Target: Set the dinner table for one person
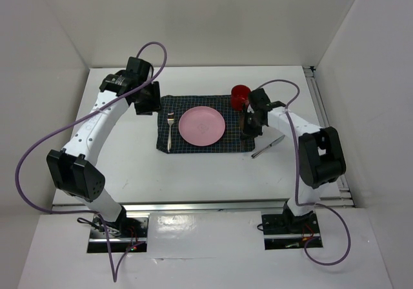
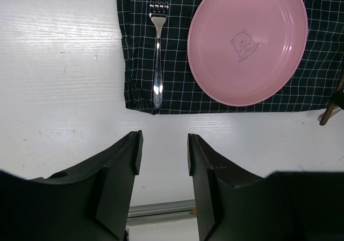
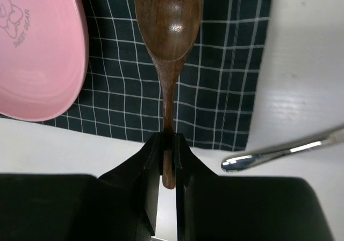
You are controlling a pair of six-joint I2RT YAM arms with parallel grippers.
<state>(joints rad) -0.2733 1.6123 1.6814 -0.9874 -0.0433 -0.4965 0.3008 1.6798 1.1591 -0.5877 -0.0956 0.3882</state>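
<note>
The white dinner table [image 1: 129, 166] carries a dark navy checked cloth [image 1: 193, 146]. On the cloth lie a pink plate [image 1: 202, 126] and, to its left, a metal fork [image 1: 170, 131]. My right gripper [image 3: 167, 144] is shut on the handle of a brown wooden spoon [image 3: 168, 20], whose bowl is over the cloth's right part [image 3: 226, 79], beside the plate [image 3: 37, 52]. In the top view that gripper [image 1: 247, 129] is at the cloth's right edge. My left gripper [image 2: 164, 144] is open and empty over bare table, left of the cloth; the fork [image 2: 157, 52] and plate [image 2: 247, 42] lie ahead of it.
A red cup [image 1: 239, 96] stands at the cloth's far right corner, just behind my right wrist. A metal knife [image 1: 268, 146] lies slanted on the table right of the cloth, and it also shows in the right wrist view [image 3: 279, 154]. White walls enclose the table.
</note>
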